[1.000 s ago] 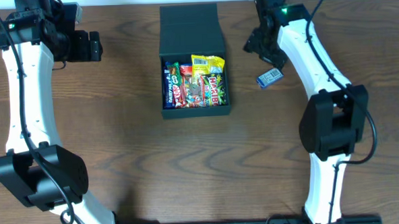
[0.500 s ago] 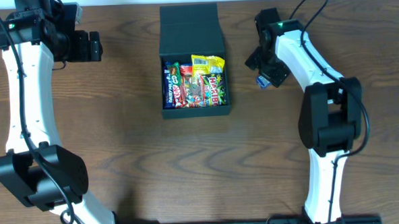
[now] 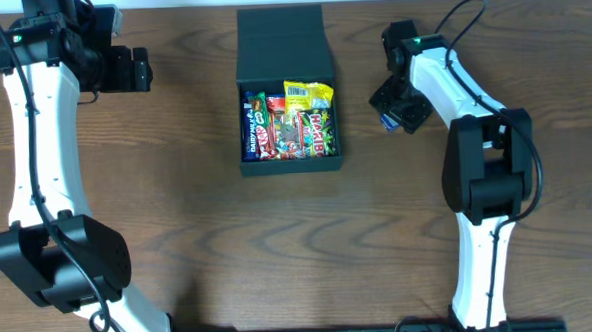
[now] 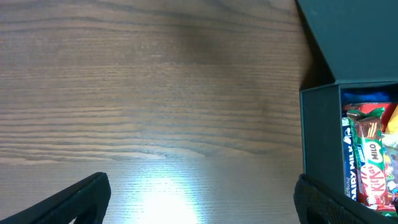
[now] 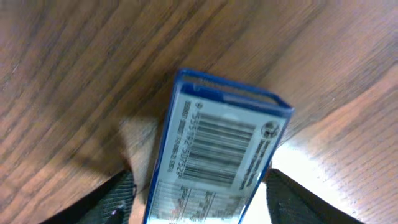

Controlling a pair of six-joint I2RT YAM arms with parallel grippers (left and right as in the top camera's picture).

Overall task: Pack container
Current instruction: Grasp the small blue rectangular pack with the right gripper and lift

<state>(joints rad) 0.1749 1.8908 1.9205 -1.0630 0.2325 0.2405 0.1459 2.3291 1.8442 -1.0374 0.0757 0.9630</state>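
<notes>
The container (image 3: 291, 167) is a dark box at the table's top centre, its flap lid (image 3: 281, 33) open at the back, filled with several colourful snack packets (image 3: 288, 121). Its left wall (image 4: 318, 130) shows in the left wrist view. My right gripper (image 3: 395, 108) sits low over a blue-edged packet with a barcode (image 5: 217, 155) lying on the table right of the box. Its fingers (image 5: 208, 202) straddle the packet, with a gap on the left side. My left gripper (image 3: 142, 69) is open and empty, left of the box; its fingers (image 4: 199, 202) are wide apart over bare wood.
The wooden table (image 3: 280, 247) extends in front of the box. Both arm bases stand at the front edge, left (image 3: 60, 266) and right (image 3: 487, 178).
My right gripper has moved down and toward the front, onto the blue packet, which is now mostly covered from above. The left arm has not moved.
</notes>
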